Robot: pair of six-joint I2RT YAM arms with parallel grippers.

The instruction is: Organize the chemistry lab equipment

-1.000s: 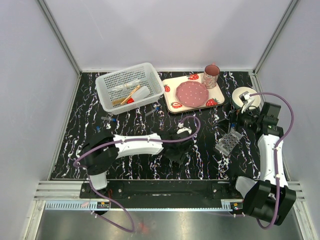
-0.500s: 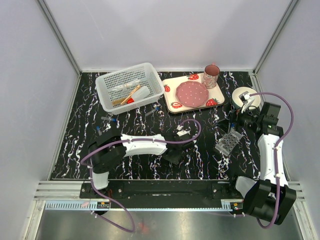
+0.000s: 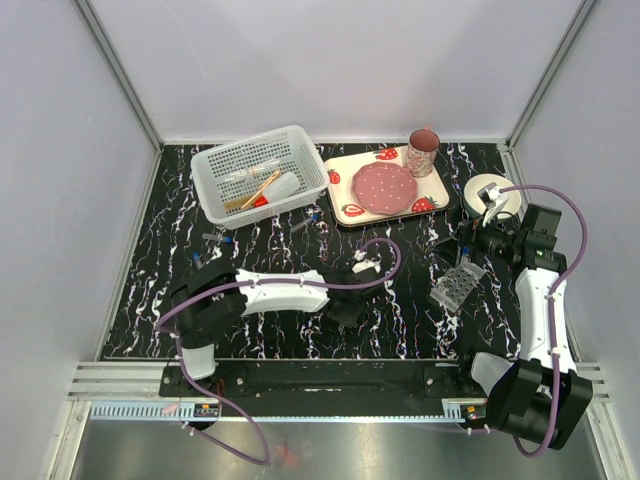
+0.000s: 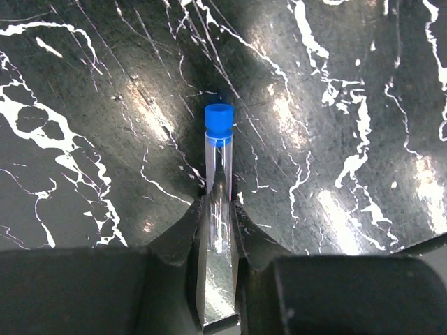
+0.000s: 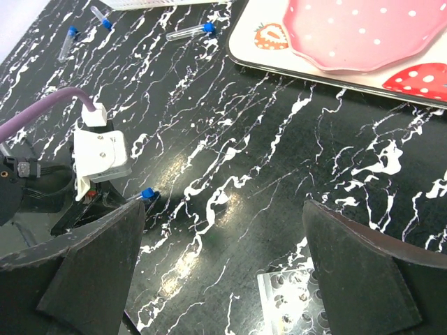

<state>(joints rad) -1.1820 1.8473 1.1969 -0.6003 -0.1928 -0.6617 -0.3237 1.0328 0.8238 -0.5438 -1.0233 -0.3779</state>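
My left gripper (image 4: 218,206) is shut on a clear tube with a blue cap (image 4: 218,150), held low over the black marbled table; the cap end sticks out past the fingertips. In the top view this gripper (image 3: 345,302) is near the table's middle front. The blue cap also shows in the right wrist view (image 5: 147,194). My right gripper (image 5: 223,237) is open and empty, above the clear grid tube rack (image 3: 457,285), whose corner shows in the right wrist view (image 5: 293,307). Loose blue-capped tubes (image 3: 215,240) lie in front of the basket.
A white basket (image 3: 300,137) at the back left holds the squeeze bottle (image 3: 282,186), the wooden-handled tool (image 3: 258,190) and tubes. The strawberry tray (image 3: 340,213) with pink plate (image 3: 384,187) and mug (image 3: 423,152) is at the back centre. A white bowl (image 3: 493,190) is at right.
My left gripper has drawn back a little to the left and toward the near edge, still holding the tube. The right arm has hardly moved.
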